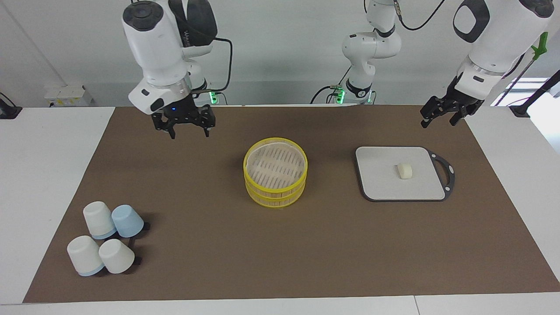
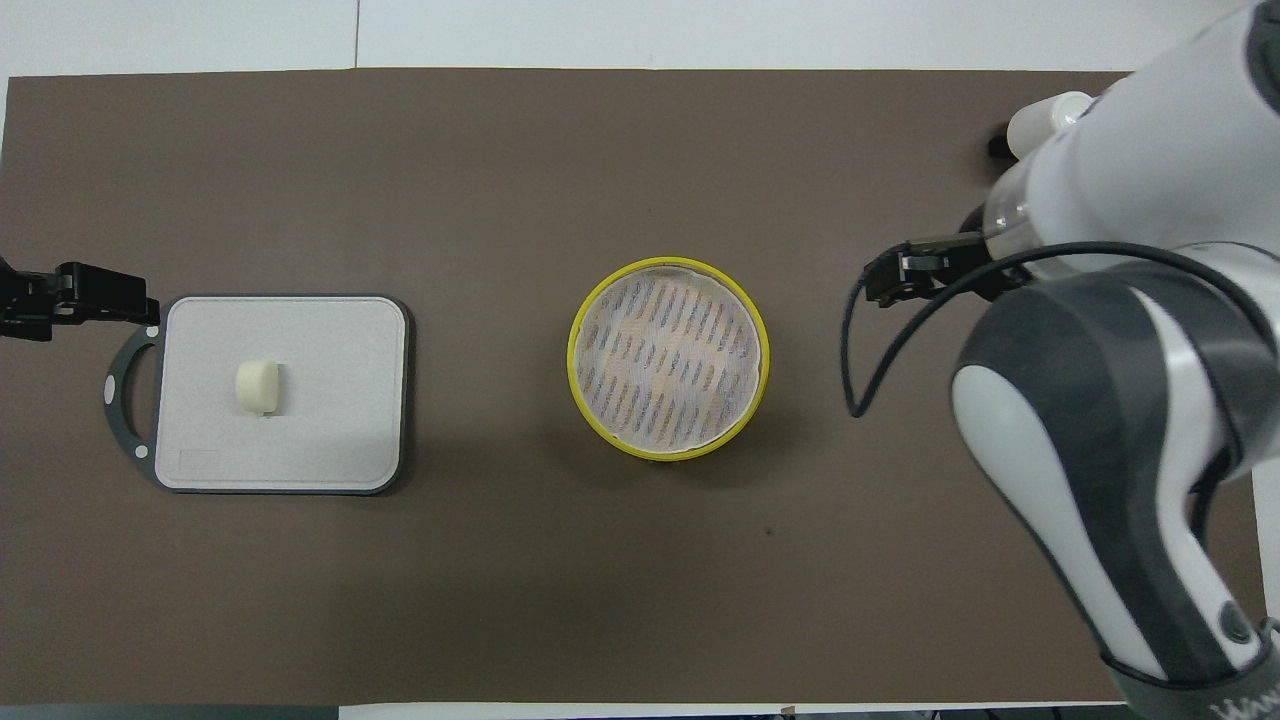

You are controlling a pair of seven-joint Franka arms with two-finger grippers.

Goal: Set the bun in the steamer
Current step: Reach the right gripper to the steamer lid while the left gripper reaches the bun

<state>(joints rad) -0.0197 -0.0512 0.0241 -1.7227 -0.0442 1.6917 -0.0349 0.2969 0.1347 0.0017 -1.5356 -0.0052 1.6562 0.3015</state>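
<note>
The bun (image 1: 404, 170) is a small cream-white block lying on a white cutting board (image 1: 380, 186) toward the left arm's end of the table; it also shows in the overhead view (image 2: 258, 387). The steamer (image 1: 274, 194) stands at the middle of the brown mat, two yellow-rimmed tiers with a pale liner inside and nothing in it; it also shows from above (image 2: 574, 360). My left gripper (image 1: 439, 123) hangs open and empty in the air over the mat by the board's handle (image 2: 95, 295). My right gripper (image 1: 189, 131) hangs open and empty over the mat toward the right arm's end (image 2: 885, 280).
The cutting board (image 2: 330, 440) has a dark rim and a loop handle (image 1: 447, 173). Several upturned white and blue cups (image 1: 107, 238) cluster at the right arm's end, farther from the robots than the steamer. A black cable (image 2: 850, 350) hangs from the right arm.
</note>
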